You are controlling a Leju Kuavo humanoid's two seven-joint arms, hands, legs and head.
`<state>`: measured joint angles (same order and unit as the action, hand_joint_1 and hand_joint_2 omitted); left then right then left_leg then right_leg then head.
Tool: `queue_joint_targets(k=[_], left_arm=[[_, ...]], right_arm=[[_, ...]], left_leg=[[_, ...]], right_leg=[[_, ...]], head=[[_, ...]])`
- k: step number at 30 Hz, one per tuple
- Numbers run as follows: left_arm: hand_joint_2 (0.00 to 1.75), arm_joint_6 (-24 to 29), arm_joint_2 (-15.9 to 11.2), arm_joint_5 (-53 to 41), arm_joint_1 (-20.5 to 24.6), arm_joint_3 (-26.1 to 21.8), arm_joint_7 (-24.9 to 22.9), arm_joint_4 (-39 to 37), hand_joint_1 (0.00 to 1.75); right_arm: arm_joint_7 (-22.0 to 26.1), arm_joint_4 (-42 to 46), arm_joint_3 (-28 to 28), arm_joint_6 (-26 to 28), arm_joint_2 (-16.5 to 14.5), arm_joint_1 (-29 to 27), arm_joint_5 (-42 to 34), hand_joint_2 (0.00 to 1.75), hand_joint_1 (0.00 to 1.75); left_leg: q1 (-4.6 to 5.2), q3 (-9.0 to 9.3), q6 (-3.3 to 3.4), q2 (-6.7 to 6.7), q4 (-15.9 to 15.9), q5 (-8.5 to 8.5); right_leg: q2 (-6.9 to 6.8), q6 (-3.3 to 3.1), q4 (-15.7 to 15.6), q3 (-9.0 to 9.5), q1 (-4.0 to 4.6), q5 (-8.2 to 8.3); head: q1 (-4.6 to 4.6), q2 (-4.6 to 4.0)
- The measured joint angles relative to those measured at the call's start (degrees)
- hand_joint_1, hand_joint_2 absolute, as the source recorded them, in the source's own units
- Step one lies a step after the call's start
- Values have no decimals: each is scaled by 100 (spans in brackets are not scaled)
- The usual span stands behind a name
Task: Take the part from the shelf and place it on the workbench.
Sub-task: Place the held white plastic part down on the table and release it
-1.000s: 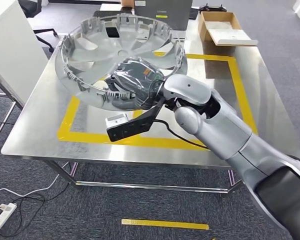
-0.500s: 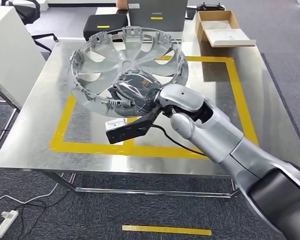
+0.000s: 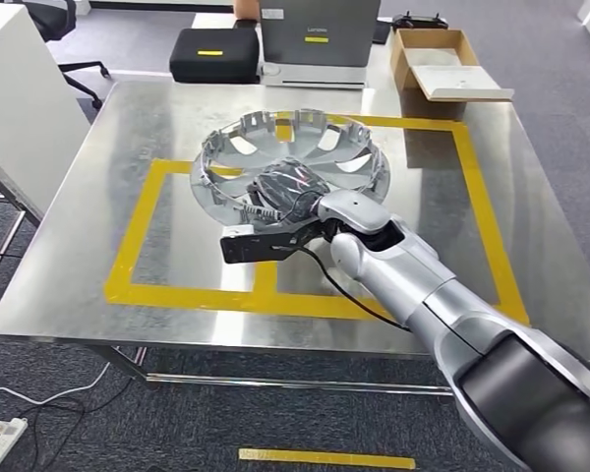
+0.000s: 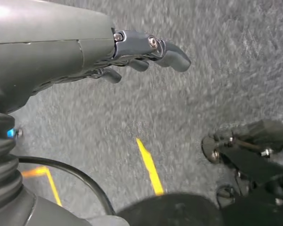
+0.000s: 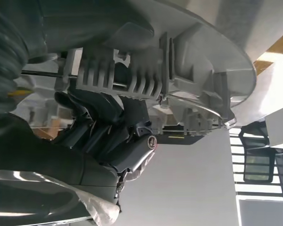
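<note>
Head view: since a second ago the one silver hubcap (image 3: 292, 162) has dropped from high and tilted to low over the steel table (image 3: 77, 246), inside the yellow tape rectangle (image 3: 140, 231); whether it touches the surface is unclear. The right hand (image 3: 284, 192), plastic-wrapped, grips its near rim at six o'clock. At twelve o'clock sit one grey laptop (image 3: 318, 29), writing unreadable, one black case (image 3: 214, 54), and at one o'clock one cardboard box (image 3: 433, 54). The left hand (image 4: 143, 54) hangs over carpet, fingers apart, holding nothing.
</note>
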<state>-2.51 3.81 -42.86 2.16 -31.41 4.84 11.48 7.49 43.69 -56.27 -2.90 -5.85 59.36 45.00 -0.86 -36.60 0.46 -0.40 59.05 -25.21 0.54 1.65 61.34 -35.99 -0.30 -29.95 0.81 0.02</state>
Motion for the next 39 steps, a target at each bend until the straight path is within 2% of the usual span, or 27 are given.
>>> queue_joint_targets(k=[2, 3, 4, 5, 6, 8, 9, 10, 13, 15, 17, 18, 19, 20, 21, 23, 24, 25, 26, 29, 30, 31, 33, 34, 35, 36, 39], left_arm=[[175, -14, 2, -25, 5, 0, 39, 1, 0], [175, -41, 3, -44, 7, 0, 71, 2, 0], [175, -87, 3, -66, 5, 0, 106, 2, 0], [175, -147, 3, -91, 2, 0, 143, 2, 0], [175, -210, 3, -108, -2, 0, 183, 2, 0], [175, -301, 3, -132, -9, 0, 245, 1, 0], [175, -326, 3, -137, -12, 0, 269, 1, 0], [175, -339, 2, -146, -14, 0, 286, 0, 0], [175, -351, -4, -178, -18, 0, 320, 0, 0], [87, -315, -13, -189, -12, 0, 330, 1, 0], [0, -190, -19, -193, -10, -1, 340, 2, 0], [0, -101, -19, -197, -11, -1, 345, 1, 0], [0, -7, -17, -204, -13, -2, 347, 1, 0], [0, 83, -15, -216, -13, -2, 346, 1, 0], [0, 172, -13, -228, -12, -3, 345, 1, 0], [0, 329, -12, -246, -6, -7, 342, 1, 0], [0, 390, -11, -253, 0, -9, 342, 1, 0], [0, 441, -10, -264, 9, -12, 342, 1, 0], [0, 478, -7, -275, 16, -14, 342, 1, 0], [0, 554, 9, -291, 10, -22, 342, 1, 0], [0, 597, 13, -291, 10, -30, 342, 1, 0], [0, 666, 17, -291, 13, -43, 355, 1, 0], [0, 867, 28, -280, 18, -82, 429, 2, 0], [0, 984, 39, -271, 19, -109, 483, 2, 0], [0, 1101, 54, -262, 22, -136, 532, 2, 0], [0, 1207, 73, -256, 27, -164, 571, 2, 0], [0, 1397, 116, -249, 43, -233, 645, 2, 0]], right_arm=[[-108, -149, 16, 9, -3, -14, 74, 175, 175], [-147, -258, 28, 36, -3, -46, 124, 175, 175], [-154, -380, 46, 80, -3, -91, 173, 175, 175], [-141, -507, 71, 139, -3, -140, 216, 175, 175], [-120, -629, 101, 202, -3, -180, 254, 175, 175], [-85, -855, 162, 308, -2, -222, 313, 175, 175], [-80, -960, 190, 346, -3, -232, 343, 175, 175], [-79, -1056, 212, 371, -3, -248, 372, 131, 131], [-86, -1288, 274, 402, -6, -312, 448, 0, 0], [-87, -1382, 317, 416, -7, -321, 479, 0, 0], [-85, -1440, 350, 430, -8, -326, 499, 0, 0], [-78, -1466, 374, 442, -8, -332, 499, 0, 0], [-63, -1485, 405, 464, -8, -339, 492, 0, 0], [-43, -1495, 445, 499, -7, -341, 482, 0, 0], [-19, -1498, 490, 541, -6, -337, 474, 0, 0], [23, -1476, 579, 627, 1, -313, 474, 0, 0], [36, -1448, 622, 662, 11, -293, 478, 0, 0], [47, -1403, 667, 692, 27, -273, 482, 0, 0], [53, -1347, 711, 715, 48, -257, 486, 0, 0], [65, -1158, 828, 748, 120, -237, 501, 0, 0], [69, -1082, 866, 760, 148, -228, 506, 0, 0], [73, -990, 907, 772, 183, -219, 511, 0, 0], [69, -770, 977, 788, 268, -216, 513, 0, 0], [56, -636, 1008, 789, 320, -233, 512, 0, 0], [37, -473, 1039, 791, 377, -254, 506, 0, 0], [12, -283, 1078, 792, 439, -270, 492, 0, 0], [-64, 327, 1235, 759, 612, -248, 422, 0, 0]], left_leg=[[-1, 8, 52, 1, -5, -9], [1, 12, 66, -1, -5, -15], [2, 19, 73, -5, -4, -22], [3, 31, 77, -13, -2, -31], [3, 47, 75, -24, -1, -41], [12, 74, 49, -46, 5, -66], [21, 74, 29, -51, 11, -75], [28, 69, 1, -52, 14, -77], [29, 62, -88, -39, 5, -83], [28, -10, -152, -25, 205, -229], [20, -283, -202, -14, 849, -549], [17, -454, -216, -12, 1226, -695], [15, -584, -224, -11, 1501, -765], [15, -626, -225, -10, 1574, -726], [15, -566, -219, -10, 1432, -586], [17, -233, -183, -7, 718, -196], [24, -69, -162, -6, 371, -78], [31, 39, -138, -5, 138, -30], [40, 84, -116, -5, 35, -47], [30, 108, -30, -2, -42, -44], [20, 116, 3, 0, -62, -31], [11, 123, 31, 4, -78, -24], [14, 125, 59, 10, -75, -27], [14, 127, 64, 13, -70, -29], [14, 128, 66, 14, -63, -29], [14, 129, 66, 13, -54, -31], [21, 124, 27, 1, -13, -59]], right_leg=[[-8, 20, 710, -361, -1, -305], [-8, 27, 1072, -558, -2, -411], [-9, 33, 1293, -696, -3, -431], [-10, 32, 1291, -731, -3, -338], [-11, 22, 1071, -656, -4, -155], [-19, -21, 315, -308, 5, 240], [-23, -43, 0, -152, 13, 335], [-22, -61, -183, -56, 23, 364], [3, -103, -280, -2, 19, 348], [2, -152, -308, 37, -11, 354], [-7, -193, -319, 78, -24, 340], [-9, -204, -318, 90, -23, 332], [-9, -210, -317, 101, -21, 326], [-5, -211, -316, 109, -20, 321], [2, -209, -315, 120, -20, 315], [15, -190, -313, 147, -19, 298], [23, -171, -306, 145, -8, 290], [27, -147, -303, 134, 2, 288], [30, -122, -303, 118, 11, 290], [22, -43, -279, 67, 12, 249], [15, -22, -160, 7, 11, 160], [8, -7, 92, -114, 10, 11], [1, 16, 861, -467, 9, -334], [0, 27, 1189, -628, 7, -436], [-2, 37, 1326, -710, 2, -428], [-5, 44, 1239, -686, -6, -310], [-21, 45, 170, -216, -33, 268]], head=[[-13, 0], [-13, 0], [-13, 0], [-14, 0], [-14, 0], [-14, 0], [-14, 0], [-13, 0], [-14, 0], [-2, 0], [7, 0], [8, 0], [6, 0], [7, 0], [8, 0], [7, 0], [5, 0], [3, 0], [0, 0], [-7, 0], [-17, 0], [-27, 0], [-45, 0], [-46, 0], [-48, 0], [-49, 0], [-51, 0]])
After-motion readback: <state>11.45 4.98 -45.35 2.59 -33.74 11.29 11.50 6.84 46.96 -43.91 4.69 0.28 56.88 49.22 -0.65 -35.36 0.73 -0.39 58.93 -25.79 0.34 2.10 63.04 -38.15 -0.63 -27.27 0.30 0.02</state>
